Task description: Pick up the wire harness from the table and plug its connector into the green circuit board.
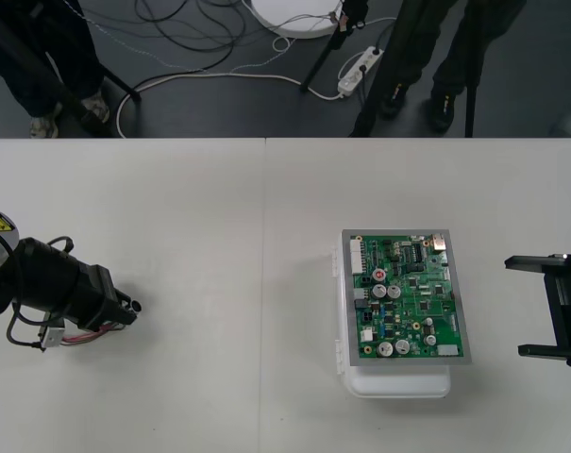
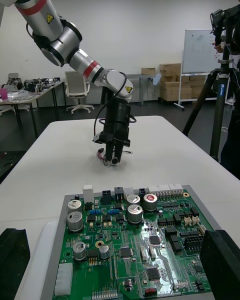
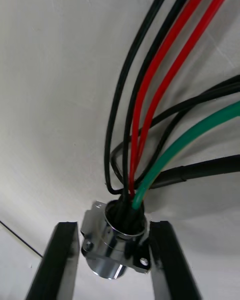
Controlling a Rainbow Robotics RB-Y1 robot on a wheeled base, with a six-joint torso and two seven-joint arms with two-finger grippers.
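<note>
The left gripper (image 3: 112, 226) grips the harness (image 1: 82, 334) by its metal socket (image 3: 114, 242) over the left of the table (image 1: 219, 236), well apart from the board (image 1: 408, 297). The right gripper (image 1: 537, 307) waits wide open. The round socket could twist loose, and the trailing wires (image 3: 150, 105) may snag.

Over at the table's (image 1: 219, 236) left side, the wire harness (image 1: 82, 335) has its round metal socket (image 3: 116, 237) pinched in the left hand (image 1: 126, 310), with red, black and green wires (image 3: 152, 105) curling away. Well to the right, the green circuit board (image 1: 408, 297) lies flat on its white base (image 1: 398, 382).
</note>
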